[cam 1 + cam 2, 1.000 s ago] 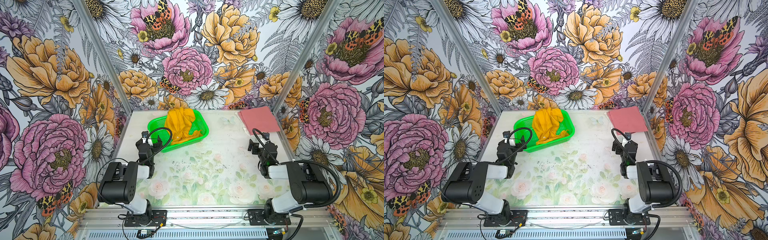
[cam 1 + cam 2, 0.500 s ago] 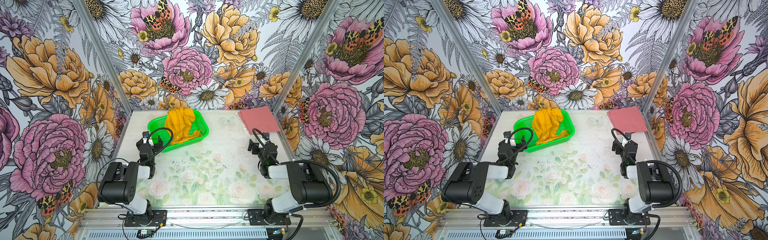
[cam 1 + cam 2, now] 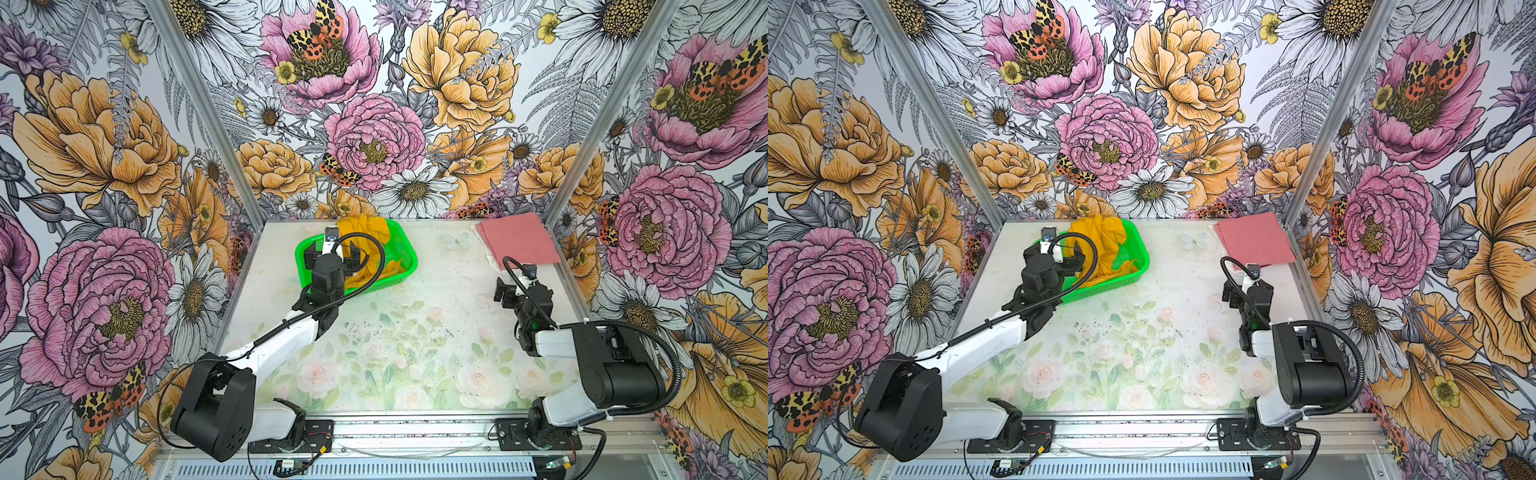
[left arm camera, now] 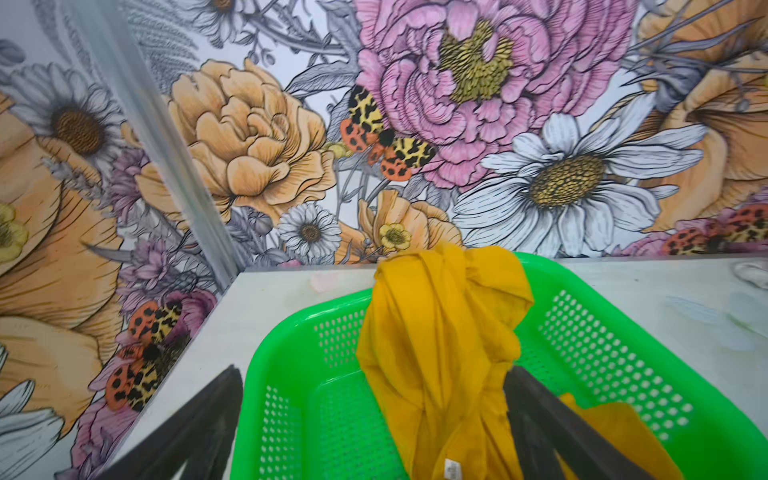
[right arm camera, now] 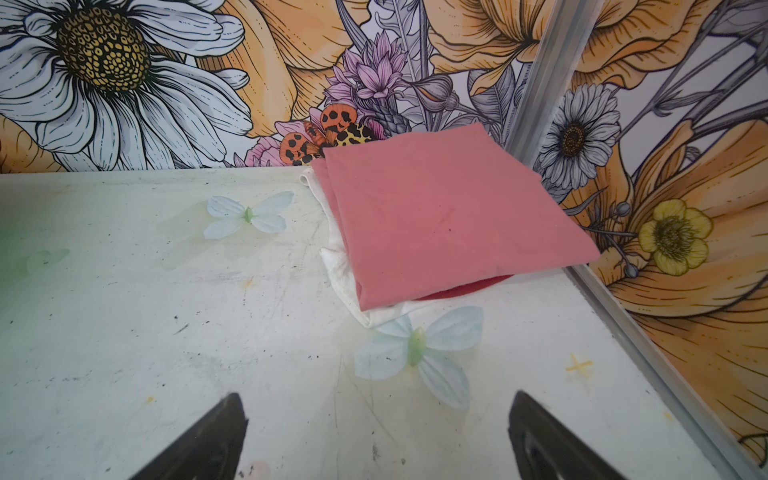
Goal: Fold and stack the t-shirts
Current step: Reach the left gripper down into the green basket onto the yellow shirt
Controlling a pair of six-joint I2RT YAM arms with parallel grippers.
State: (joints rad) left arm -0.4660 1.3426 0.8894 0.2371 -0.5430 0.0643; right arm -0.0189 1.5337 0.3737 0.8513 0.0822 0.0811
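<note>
Left end effector (image 3: 332, 254) spread above yellow t-shirt (image 4: 440, 324); wrist view reveals tag (image 4: 452, 470).

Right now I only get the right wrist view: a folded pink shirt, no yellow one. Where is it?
Observer: The yellow t-shirt lies crumpled in the green basket at the table's back left.
Operator: Is the left gripper on it?
Observer: The left gripper hangs open over the basket, not closed on the cloth.
Operator: Is the shirt all inside?
Observer: No, one end drapes over the basket's far rim.
</note>
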